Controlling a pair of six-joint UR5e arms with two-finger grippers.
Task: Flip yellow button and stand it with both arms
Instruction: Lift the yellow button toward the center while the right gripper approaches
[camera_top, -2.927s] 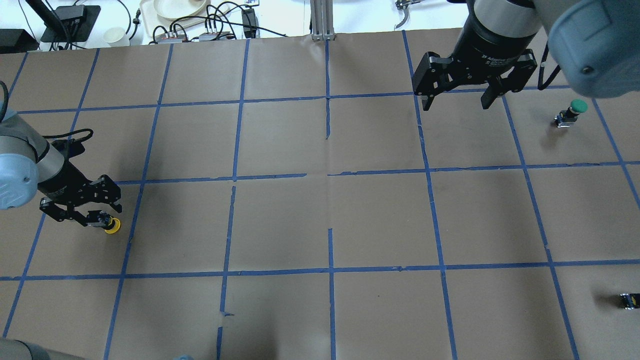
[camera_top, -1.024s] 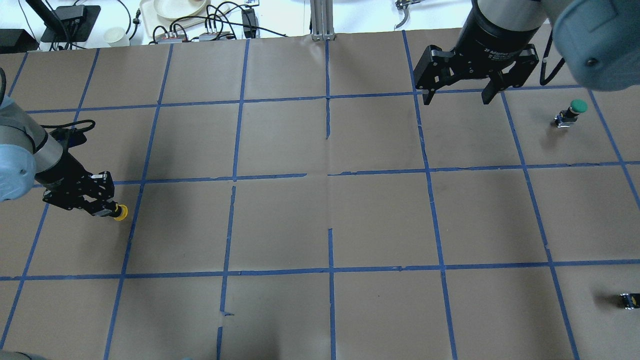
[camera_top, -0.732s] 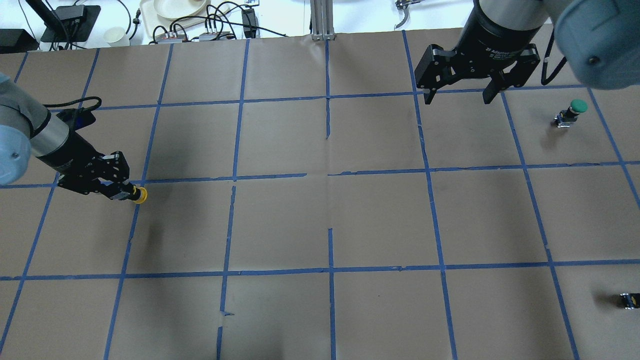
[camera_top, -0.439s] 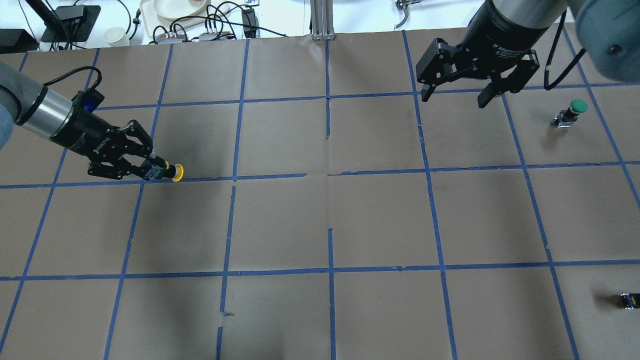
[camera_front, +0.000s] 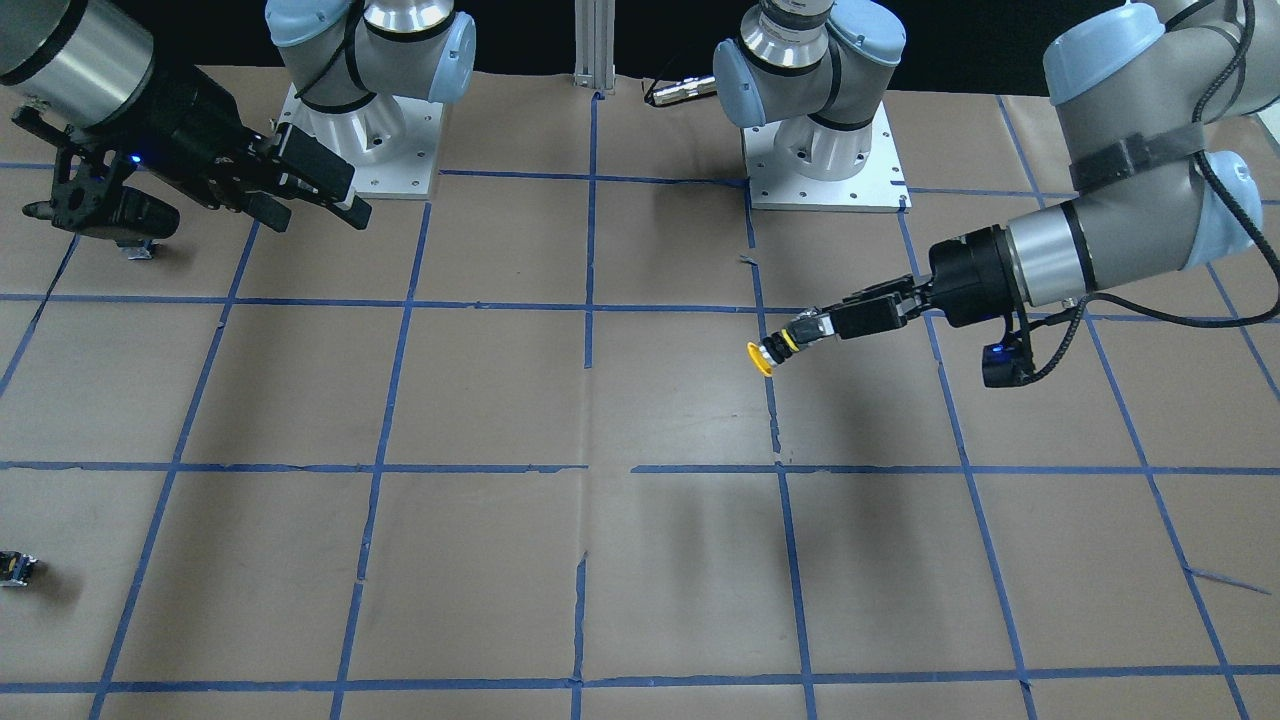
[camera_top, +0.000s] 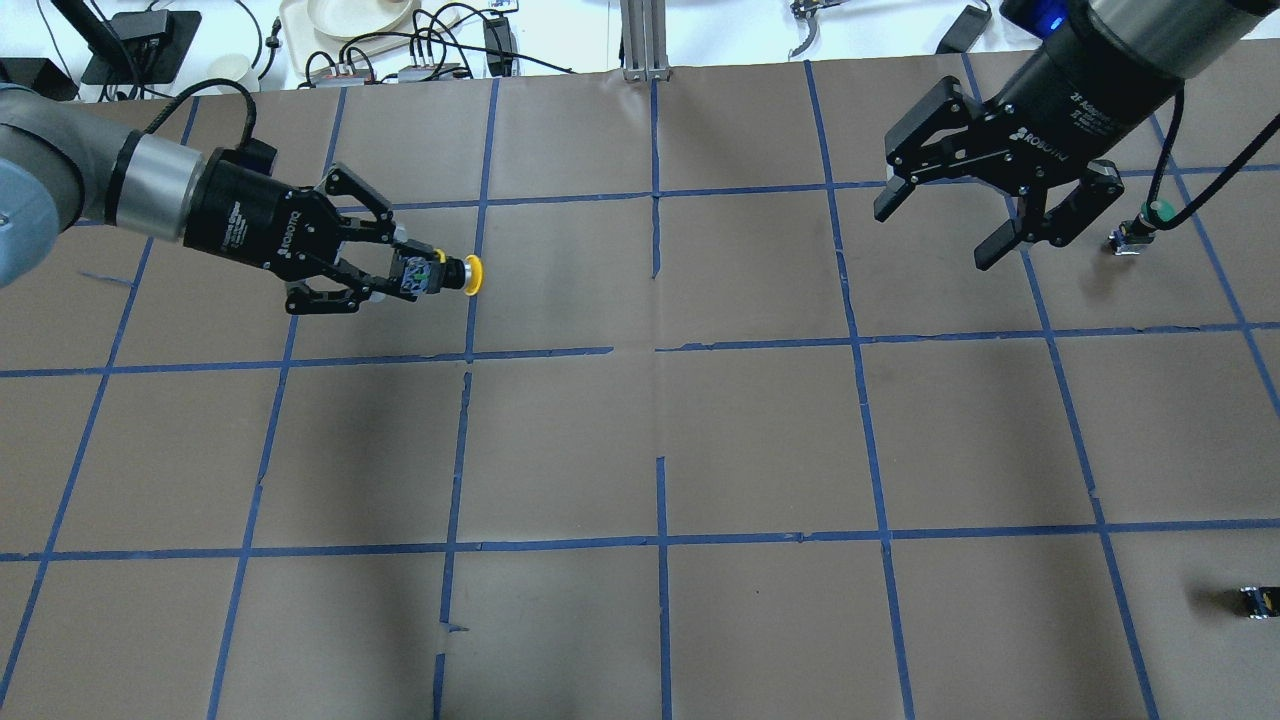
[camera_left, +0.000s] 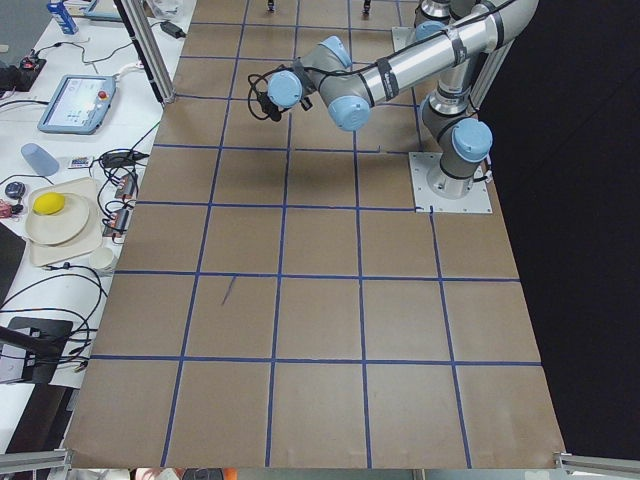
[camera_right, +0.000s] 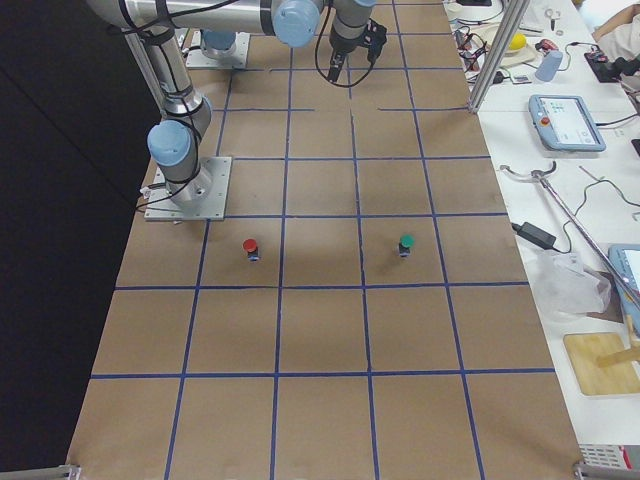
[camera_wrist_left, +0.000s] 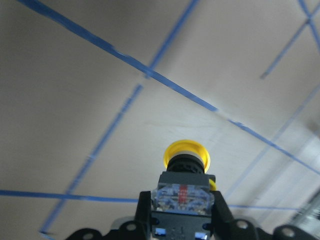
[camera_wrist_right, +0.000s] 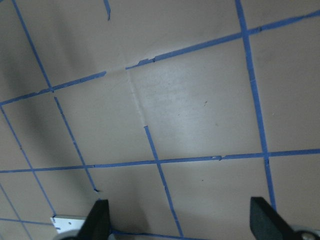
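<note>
Brown-papered table (camera_top: 660, 440): L gripper (camera_top: 410, 275), clamped on yellow button (camera_top: 462, 274), has lifted it & swung twd centre, cap sideways. R gripper (camera_top: 937, 232) spread wide, empty; handover likely next.

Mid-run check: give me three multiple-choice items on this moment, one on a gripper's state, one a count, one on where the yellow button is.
1. The right gripper is: A) open and empty B) shut on a button C) shut on nothing
2. How many other capped buttons stand on the table? A) one B) two C) four
3. Where is the yellow button? A) lying on the table B) in the left gripper C) in the right gripper
1 A: spread wide, nothing in it. 2 B: a red button and a green button. 3 B: clamped by its base, in the air.
</note>
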